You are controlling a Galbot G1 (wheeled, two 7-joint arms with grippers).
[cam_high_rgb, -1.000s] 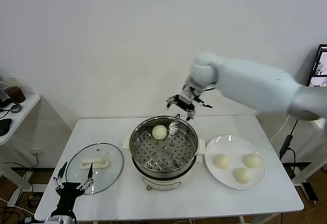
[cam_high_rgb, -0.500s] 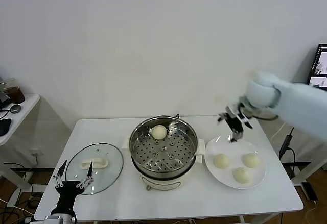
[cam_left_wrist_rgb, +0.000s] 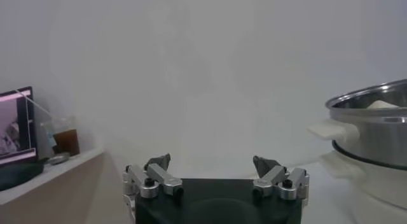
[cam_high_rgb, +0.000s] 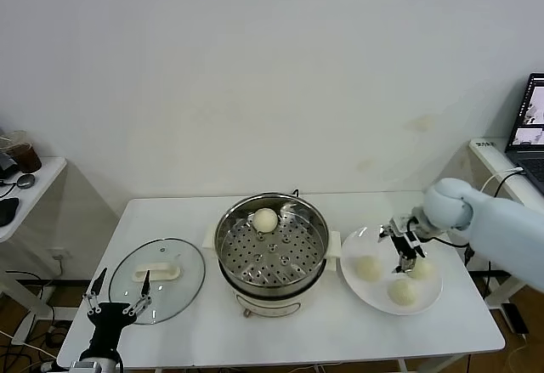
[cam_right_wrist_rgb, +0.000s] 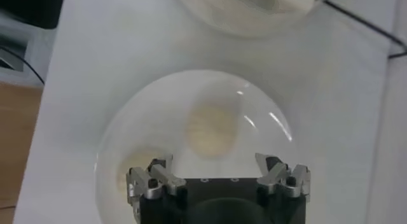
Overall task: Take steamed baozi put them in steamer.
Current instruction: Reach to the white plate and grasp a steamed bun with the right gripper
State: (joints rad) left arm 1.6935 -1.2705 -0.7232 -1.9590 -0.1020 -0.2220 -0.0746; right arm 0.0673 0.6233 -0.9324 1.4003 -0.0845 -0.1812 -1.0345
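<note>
The steel steamer (cam_high_rgb: 272, 250) stands at the table's middle with one baozi (cam_high_rgb: 266, 219) on its perforated tray at the back. Three more baozi lie on a white plate (cam_high_rgb: 365, 242) to its right: one at the left (cam_high_rgb: 368, 268), one at the right (cam_high_rgb: 421, 268), one at the front (cam_high_rgb: 401, 291). My right gripper (cam_high_rgb: 404, 248) is open and empty, hovering over the plate between the left and right baozi. In the right wrist view it (cam_right_wrist_rgb: 219, 171) is above the plate with one baozi (cam_right_wrist_rgb: 211, 128) ahead. My left gripper (cam_high_rgb: 116, 298) is open, parked at the table's front left.
A glass lid with a white handle (cam_high_rgb: 158, 269) lies on the table left of the steamer. A side table (cam_high_rgb: 25, 190) with a cup stands at the far left. A laptop (cam_high_rgb: 531, 127) sits on a desk at the far right.
My right arm has swung from above the steamer's back rim to the right and down, and its gripper is now low over the plate. The left arm has barely moved.
</note>
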